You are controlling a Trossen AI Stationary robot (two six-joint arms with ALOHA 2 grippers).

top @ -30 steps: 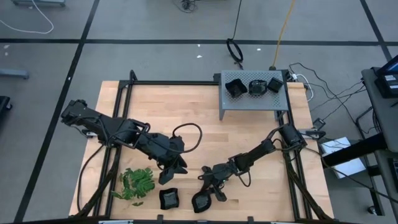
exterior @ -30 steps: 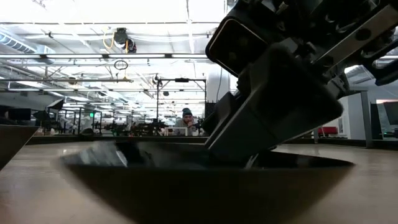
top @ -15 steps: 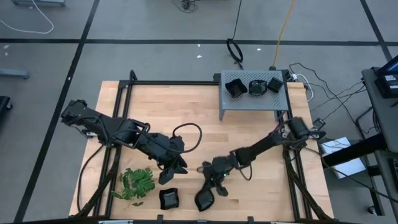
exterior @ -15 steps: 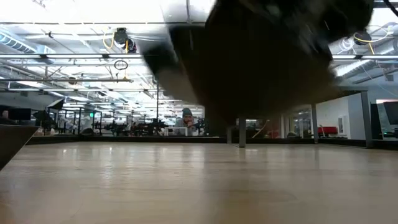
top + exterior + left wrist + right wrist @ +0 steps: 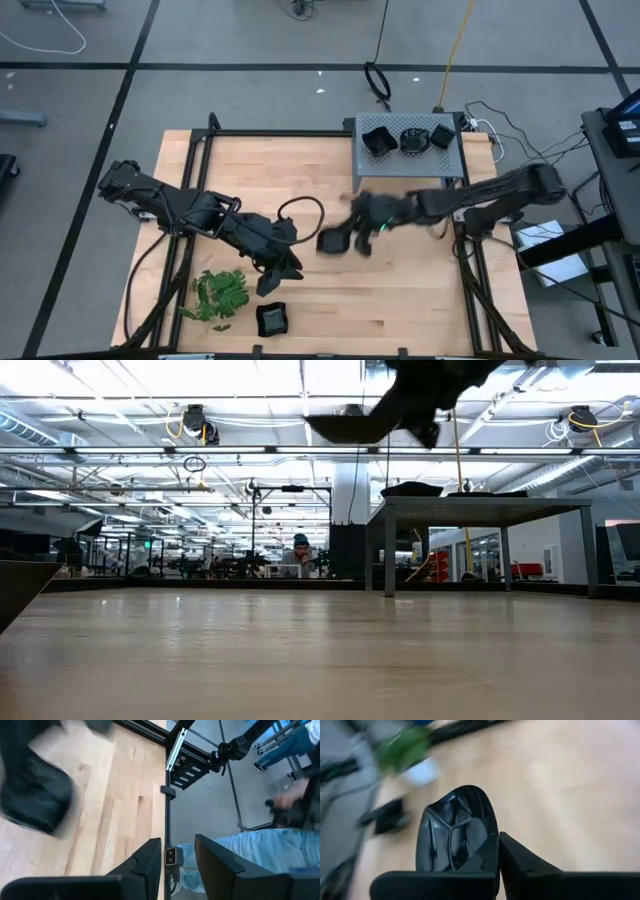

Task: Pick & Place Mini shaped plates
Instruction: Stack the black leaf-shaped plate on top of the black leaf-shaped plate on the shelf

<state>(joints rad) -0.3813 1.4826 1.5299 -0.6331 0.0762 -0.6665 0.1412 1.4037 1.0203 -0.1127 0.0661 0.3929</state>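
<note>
A pale wooden counter point(image 5: 310, 180) fills the scene, ringed by a dark metal frame. At its far edge, beyond the right arm's jaws point(image 5: 352, 240), stands a grey perforated metal stand point(image 5: 405, 163) carrying three black mini plates point(image 5: 405, 138) side by side on its top. The right arm reaches in from the counter's right side, its jaws raised above the middle of the board and closed tight on the rim of a rounded glossy black plate point(image 5: 455, 832), which hangs clear of the wood; seen from counter height, plate and jaws float high over the surface. In the right wrist view the dish sits directly ahead of the pinched jaws, its faceted inside facing the camera. The left arm stretches across from the counter's left edge, its jaws point(image 5: 277, 270) partly open and holding nothing, poised high above the near part of the board. A green leafy sprig point(image 5: 220, 295) lies close beside those jaws, toward the left edge. A square black plate point(image 5: 271, 319) rests on the counter just in front of the left jaws, near the front edge and apart from the sprig. Through the left wrist view, a person in blue jeans point(image 5: 250, 852) shows beyond the counter's frame.
</note>
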